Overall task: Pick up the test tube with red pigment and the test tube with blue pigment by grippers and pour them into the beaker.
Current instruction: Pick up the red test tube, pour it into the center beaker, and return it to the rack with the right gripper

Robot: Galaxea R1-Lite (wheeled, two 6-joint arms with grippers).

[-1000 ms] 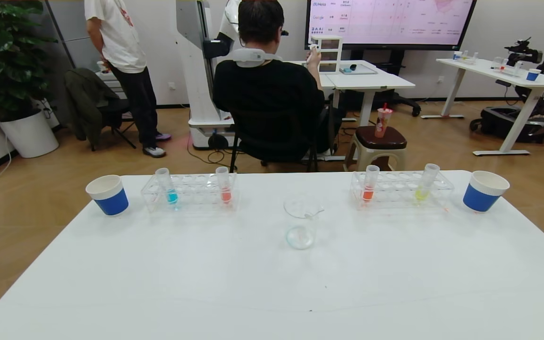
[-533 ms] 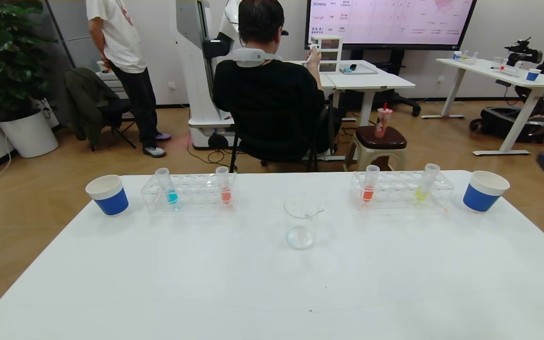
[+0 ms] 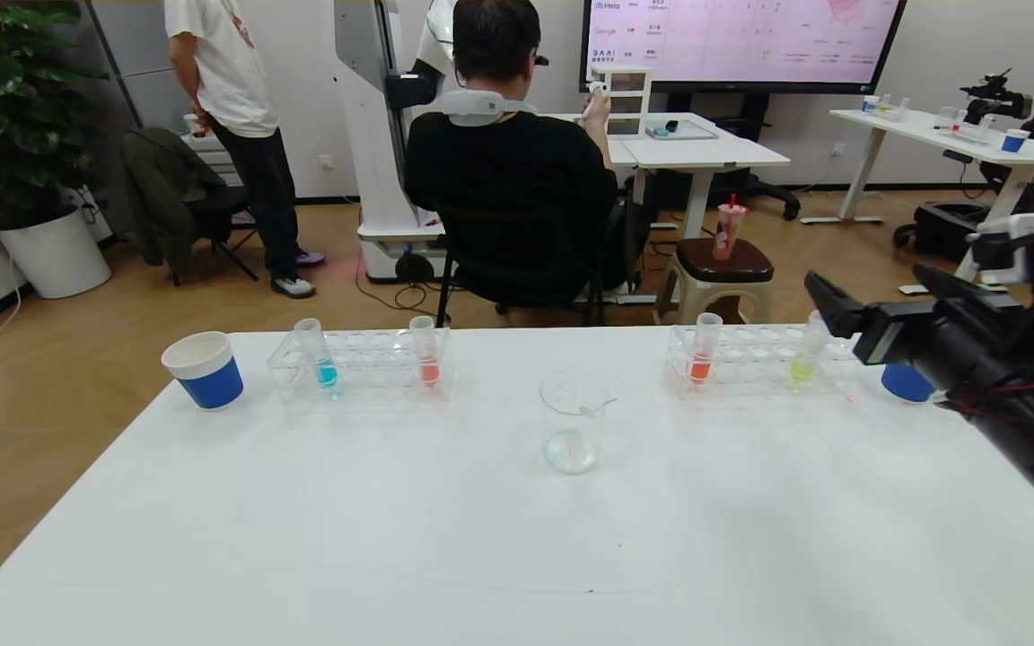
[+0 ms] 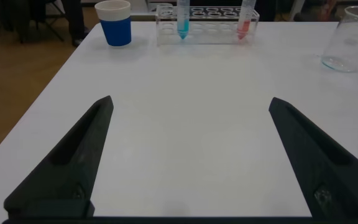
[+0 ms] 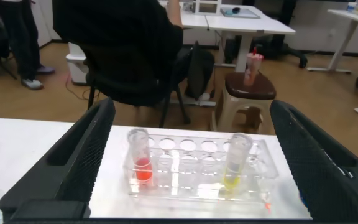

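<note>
Near half of the table (image 3: 445, 547) is wide open; beaker (image 3: 573, 422) sits mid-table between two racks (image 3: 360, 366) (image 3: 755, 361); cups (image 3: 204, 369) flank them.

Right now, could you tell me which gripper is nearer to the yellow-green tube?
Right. The right gripper hangs open just before the yellow-green tube; the left gripper, open, sits low over bare table far away.

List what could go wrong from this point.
1. The right gripper, open, hangs near the right rack, where the yellow-green tube stands closer to it than the red tube; it may take the wrong one.
2. A low arm could knock the paper cup partly hidden behind it.
3. The blue tube lies far ahead of the open left gripper, so the beaker could be bumped on the way back.
</note>
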